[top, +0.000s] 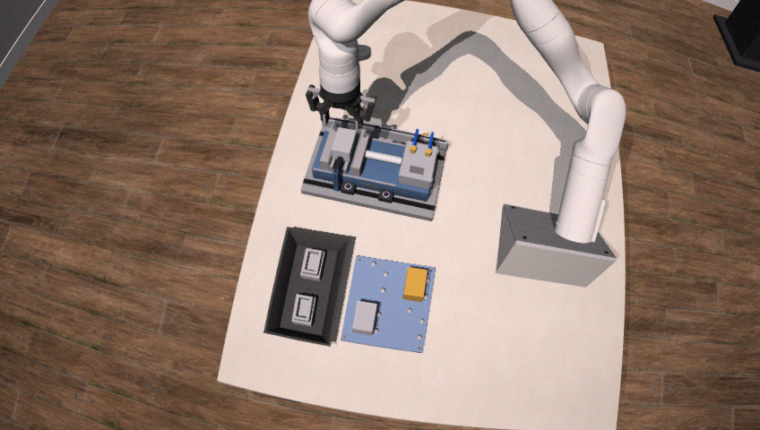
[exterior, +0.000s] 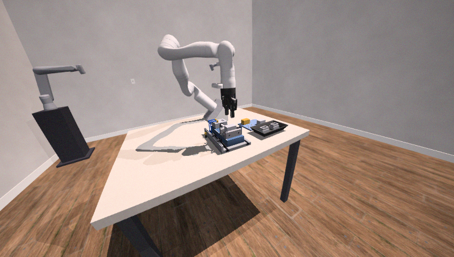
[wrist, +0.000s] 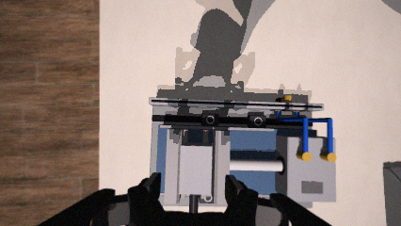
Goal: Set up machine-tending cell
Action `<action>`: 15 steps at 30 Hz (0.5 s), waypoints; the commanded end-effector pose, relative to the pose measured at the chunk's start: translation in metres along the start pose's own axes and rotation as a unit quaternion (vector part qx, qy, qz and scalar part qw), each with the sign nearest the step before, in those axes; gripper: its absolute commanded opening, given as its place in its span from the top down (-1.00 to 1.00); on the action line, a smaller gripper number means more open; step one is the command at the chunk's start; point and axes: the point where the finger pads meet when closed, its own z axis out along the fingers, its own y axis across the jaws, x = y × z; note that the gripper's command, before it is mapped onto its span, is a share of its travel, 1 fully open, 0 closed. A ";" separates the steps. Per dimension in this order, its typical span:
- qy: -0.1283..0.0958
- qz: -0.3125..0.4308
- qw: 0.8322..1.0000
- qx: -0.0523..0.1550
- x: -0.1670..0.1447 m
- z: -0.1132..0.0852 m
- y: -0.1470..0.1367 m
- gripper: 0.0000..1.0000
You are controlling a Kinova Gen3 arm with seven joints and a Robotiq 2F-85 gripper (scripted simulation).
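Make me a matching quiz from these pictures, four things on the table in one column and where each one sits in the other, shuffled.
Things:
1. aluminium blank
2. brass blank
3. finished parts
4. claw

Places:
A. in the dark outfeed tray
B. in the air above the vise, open, holding nothing
C. in the vise opening
D. on the blue infeed plate

Pairs: 1-C, 2-D, 3-A, 4-B

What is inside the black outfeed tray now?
Inside the outfeed tray, two grey finished parts lie apart in a row, pockets facing up. They appear flat; the floor beneath them is covered.
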 end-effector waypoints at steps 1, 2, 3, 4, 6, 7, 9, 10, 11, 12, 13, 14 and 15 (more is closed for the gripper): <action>-0.003 -0.005 1.000 0.001 -0.003 -0.012 0.001 -0.34; -0.003 -0.005 1.000 0.001 -0.002 -0.014 0.001 -0.34; -0.002 -0.005 1.000 0.000 -0.002 -0.014 0.001 -0.34; -0.002 -0.005 1.000 0.000 -0.002 -0.015 0.001 -0.34; -0.002 -0.005 1.000 0.000 -0.002 -0.016 0.001 -0.34; -0.002 -0.005 1.000 0.000 -0.002 -0.016 0.001 -0.34; -0.002 -0.005 1.000 -0.001 -0.002 -0.016 0.002 -0.34; -0.002 -0.005 1.000 -0.001 -0.002 -0.016 0.002 -0.34; -0.002 -0.005 1.000 -0.001 -0.002 -0.016 0.002 -0.34; -0.002 -0.005 1.000 -0.001 -0.002 -0.016 0.002 -0.34; -0.002 -0.005 1.000 -0.001 -0.002 -0.016 0.002 -0.34; -0.002 -0.005 1.000 -0.001 -0.002 -0.016 0.002 1.00; -0.002 -0.005 1.000 -0.001 -0.002 -0.016 0.002 1.00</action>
